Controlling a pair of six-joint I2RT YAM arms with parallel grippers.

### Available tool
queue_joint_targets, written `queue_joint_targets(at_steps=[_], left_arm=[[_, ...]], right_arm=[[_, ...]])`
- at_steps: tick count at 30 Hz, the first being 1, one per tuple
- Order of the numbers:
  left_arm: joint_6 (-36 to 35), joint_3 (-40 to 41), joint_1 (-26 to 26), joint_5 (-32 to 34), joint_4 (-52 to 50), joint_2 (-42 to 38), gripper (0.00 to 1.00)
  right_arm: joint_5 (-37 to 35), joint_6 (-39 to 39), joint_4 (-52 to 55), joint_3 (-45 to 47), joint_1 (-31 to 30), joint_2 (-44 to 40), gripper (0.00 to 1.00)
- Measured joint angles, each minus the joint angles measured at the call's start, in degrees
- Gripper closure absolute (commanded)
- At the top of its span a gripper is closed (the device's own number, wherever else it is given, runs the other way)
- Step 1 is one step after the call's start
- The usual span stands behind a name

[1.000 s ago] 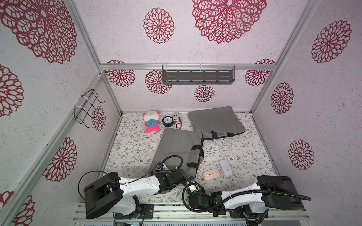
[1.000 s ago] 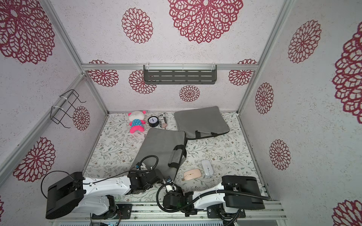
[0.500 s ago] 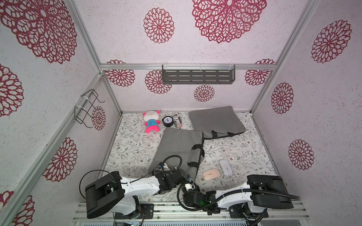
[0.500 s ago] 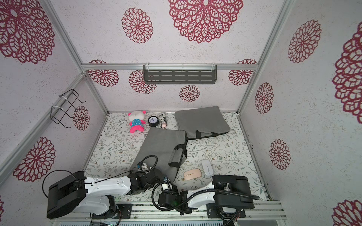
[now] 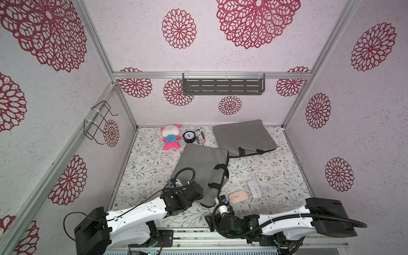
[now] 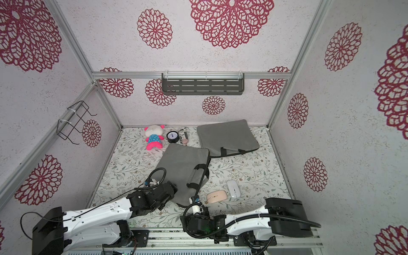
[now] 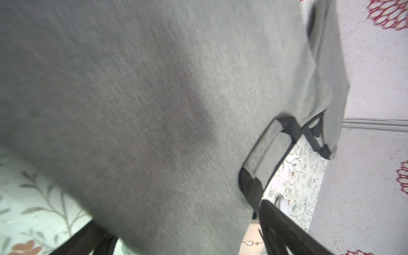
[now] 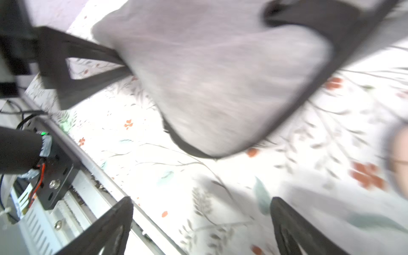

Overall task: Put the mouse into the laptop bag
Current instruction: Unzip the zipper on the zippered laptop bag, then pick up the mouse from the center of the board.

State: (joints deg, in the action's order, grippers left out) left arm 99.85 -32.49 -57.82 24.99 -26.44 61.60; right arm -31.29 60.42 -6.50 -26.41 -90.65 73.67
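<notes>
Against the frame from half a second back, the black housing [image 5: 329, 217] on my right arm sits further toward the right edge of the top views. Both bags and both mice lie where they were.

My count: two grey laptop bags, two mice, one plush toy [image 5: 170, 139], one clock [image 5: 189, 136], one printed can [image 5: 200, 138], one shelf [image 5: 223, 87] and one wire rack [image 5: 98, 123].

The near laptop bag [image 5: 198, 163] lies at the centre of the mat [image 5: 154, 159]. The far laptop bag [image 5: 242, 134] lies at the upper right of it. The pink mouse [image 5: 237, 196] lies on the mat just right of the near bag's lower corner, outside both bags. The white mouse [image 5: 254, 188] is just beside it, up and to the right.

In its wrist view my left gripper [image 7: 176, 213] has its jaws spread wide. The near bag's cloth fills the space between them, and I cannot tell whether either finger touches it. My right gripper [image 8: 202, 199] is also spread wide and holds nothing. It hangs over bare mat just short of that bag's corner.
</notes>
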Motion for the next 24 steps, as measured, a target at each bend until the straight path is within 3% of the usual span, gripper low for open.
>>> queue_joint_targets(at_steps=[7, 11, 17, 24], left_arm=[[-7.45, 0.90, 3.67, 6.10, -3.48, -12.09, 0.02], [-16.15, -0.11, 4.48, 6.58, -2.58, -15.02, 0.02], [-27.12, -8.22, 5.03, 6.19, -3.23, -12.33, 0.02], [-32.63, -19.65, 7.30, 5.29, -6.60, -1.36, 0.02]], right_arm=[[-4.79, 9.11, 6.71, 8.09, 1.81, -16.24, 0.01], [-3.82, 12.52, 10.51, 11.89, 8.61, -23.19, 0.01], [-1.64, 14.93, 12.17, 12.39, 13.16, -24.11, 0.01], [0.52, 15.10, 12.02, 12.22, 19.56, -19.12, 0.01]])
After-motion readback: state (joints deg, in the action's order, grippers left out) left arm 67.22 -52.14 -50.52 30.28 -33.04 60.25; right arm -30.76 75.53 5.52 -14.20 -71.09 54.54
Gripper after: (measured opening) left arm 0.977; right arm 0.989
